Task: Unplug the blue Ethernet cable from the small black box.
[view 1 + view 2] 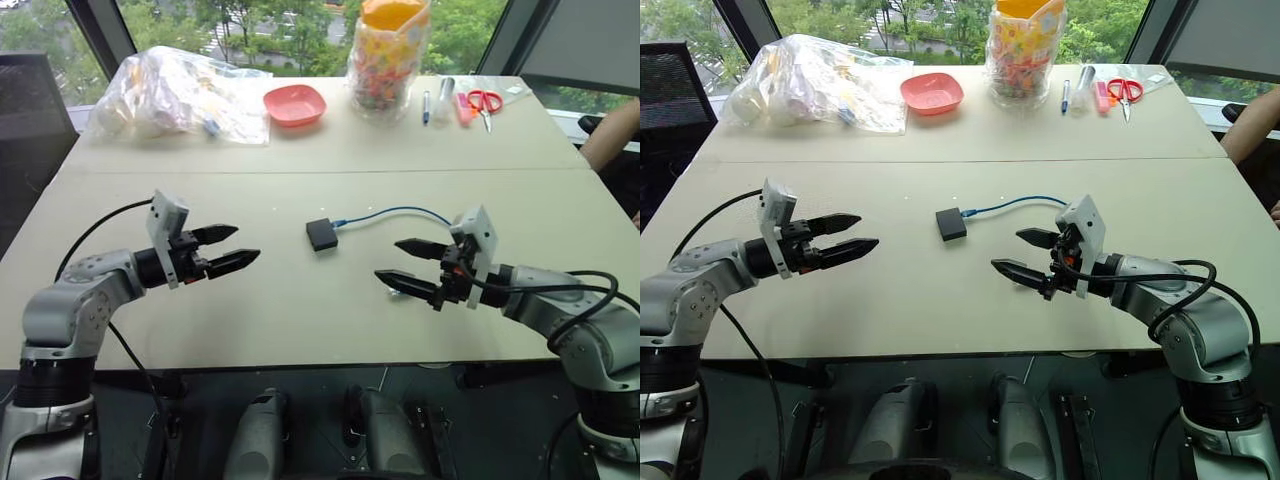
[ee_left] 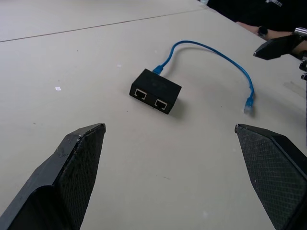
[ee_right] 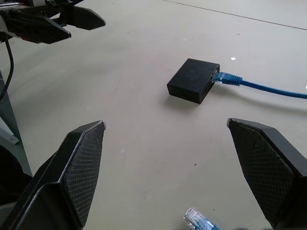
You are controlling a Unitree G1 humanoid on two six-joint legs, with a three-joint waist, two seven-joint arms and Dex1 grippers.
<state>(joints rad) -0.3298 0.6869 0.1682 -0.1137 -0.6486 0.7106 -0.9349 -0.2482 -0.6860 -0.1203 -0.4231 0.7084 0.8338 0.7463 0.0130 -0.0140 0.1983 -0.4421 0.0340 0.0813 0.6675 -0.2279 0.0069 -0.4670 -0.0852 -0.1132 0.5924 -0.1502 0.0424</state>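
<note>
The small black box [image 1: 321, 234] lies flat on the table's middle, two empty ports facing my left side [image 2: 155, 91]. The blue Ethernet cable [image 1: 395, 213] is plugged into the box's right side and arcs toward my right arm; its free clear plug [image 2: 248, 105] rests on the table near my right gripper. My left gripper [image 1: 232, 250] hovers open left of the box, apart from it. My right gripper [image 1: 407, 264] hovers open to the box's right, nothing between its fingers [image 3: 81, 163].
At the table's far edge stand a clear bag of items [image 1: 180, 95], a red bowl [image 1: 294, 104], a jar of colourful bits [image 1: 387, 60], pens and red scissors [image 1: 485, 102]. A person's arm [image 1: 612, 132] shows at the far right.
</note>
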